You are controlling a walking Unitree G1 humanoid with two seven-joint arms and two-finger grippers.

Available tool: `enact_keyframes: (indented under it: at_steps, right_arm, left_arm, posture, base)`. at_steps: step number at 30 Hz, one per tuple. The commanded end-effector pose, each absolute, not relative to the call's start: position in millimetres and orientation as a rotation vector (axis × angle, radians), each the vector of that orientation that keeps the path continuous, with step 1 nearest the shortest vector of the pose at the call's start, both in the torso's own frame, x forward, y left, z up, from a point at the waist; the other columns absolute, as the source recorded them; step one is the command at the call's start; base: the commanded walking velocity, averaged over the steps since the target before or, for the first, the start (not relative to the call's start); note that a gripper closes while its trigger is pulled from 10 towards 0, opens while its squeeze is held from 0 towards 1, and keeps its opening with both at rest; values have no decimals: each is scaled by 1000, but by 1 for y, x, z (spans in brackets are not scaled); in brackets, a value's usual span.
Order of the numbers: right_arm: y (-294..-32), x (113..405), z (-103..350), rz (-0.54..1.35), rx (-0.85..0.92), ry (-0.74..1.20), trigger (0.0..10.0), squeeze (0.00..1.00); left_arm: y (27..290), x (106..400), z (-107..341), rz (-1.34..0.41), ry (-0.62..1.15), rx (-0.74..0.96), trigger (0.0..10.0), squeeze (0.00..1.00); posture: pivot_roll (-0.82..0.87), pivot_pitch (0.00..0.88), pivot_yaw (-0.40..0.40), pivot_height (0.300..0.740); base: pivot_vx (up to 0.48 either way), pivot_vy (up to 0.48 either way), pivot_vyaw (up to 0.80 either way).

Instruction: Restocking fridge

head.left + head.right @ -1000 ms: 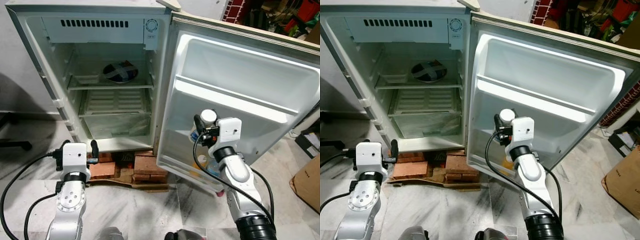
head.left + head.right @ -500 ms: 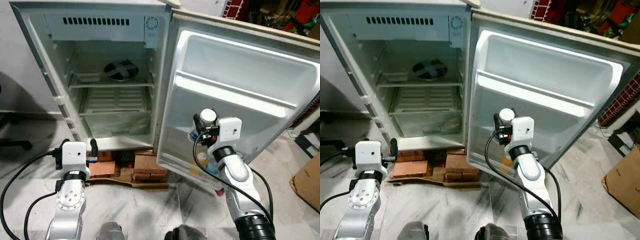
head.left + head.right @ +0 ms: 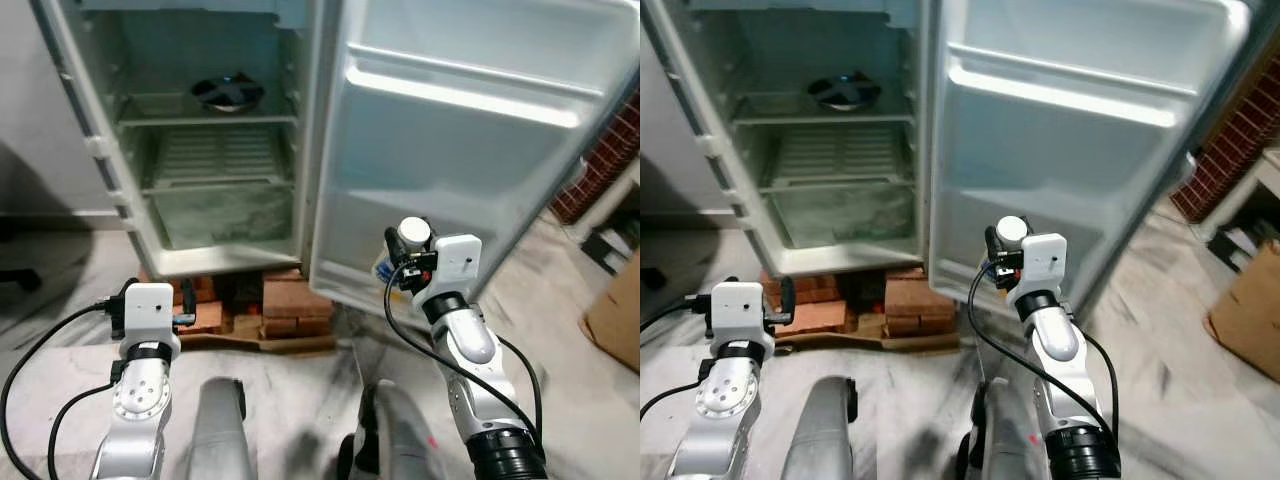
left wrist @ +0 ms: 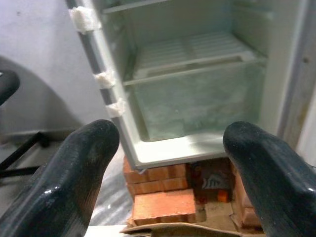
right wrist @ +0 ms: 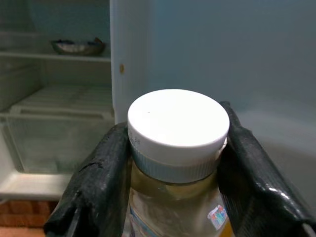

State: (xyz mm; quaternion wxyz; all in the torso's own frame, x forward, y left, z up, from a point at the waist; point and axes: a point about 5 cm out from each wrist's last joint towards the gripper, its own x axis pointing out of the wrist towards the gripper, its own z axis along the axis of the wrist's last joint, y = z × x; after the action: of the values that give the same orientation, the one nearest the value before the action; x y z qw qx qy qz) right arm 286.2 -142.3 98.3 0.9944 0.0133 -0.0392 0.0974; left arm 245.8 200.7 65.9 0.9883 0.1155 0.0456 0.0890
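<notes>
One fridge (image 3: 215,150) stands open on a low stack of red bricks (image 3: 290,305), its door (image 3: 450,150) swung wide toward the robot's right. Inside I count two wire shelves, with one dark round dish (image 3: 228,92) near the back of the upper shelf (image 3: 205,120), and a clear drawer (image 3: 225,215) at the bottom. The door carries one long white rail (image 3: 470,95) across its inner face.

One bottle (image 5: 175,163) with a white cap and yellowish contents is pinched at the neck between the two black fingers (image 5: 96,182) of the right claw (image 3: 402,262), held just in front of the lower part of the door, close to its inner face. The left claw (image 4: 168,168) hangs low before the bricks, fingers spread, with nothing between them.

The floor (image 3: 290,390) is pale veined marble. One cardboard box (image 3: 615,310) sits at the far right, with a red brick wall (image 3: 600,160) behind it.
</notes>
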Motion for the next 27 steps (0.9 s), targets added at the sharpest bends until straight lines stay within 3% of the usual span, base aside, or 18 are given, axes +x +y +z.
enact_keyframes:
  at_steps: [1, 12, 27]
  right_arm:
    - [-142, 292, 110, 200, 17, -121, 10000, 0]
    - [-142, 295, 110, 202, 13, -123, 10000, 0]
    - [-142, 296, 111, 205, 5, -130, 10000, 0]
  left_arm:
    - [201, 243, 66, 182, 79, 233, 10000, 0]
    - [203, 244, 69, 202, 53, 248, 10000, 0]
    - [201, 243, 67, 188, 54, 245, 10000, 0]
  posture:
    - [125, 62, -64, 585]
    - [128, 65, -70, 585]
    - [123, 67, -73, 585]
  base:
    - [0, 0, 0]
    - [0, 0, 0]
    - [303, 0, 0]
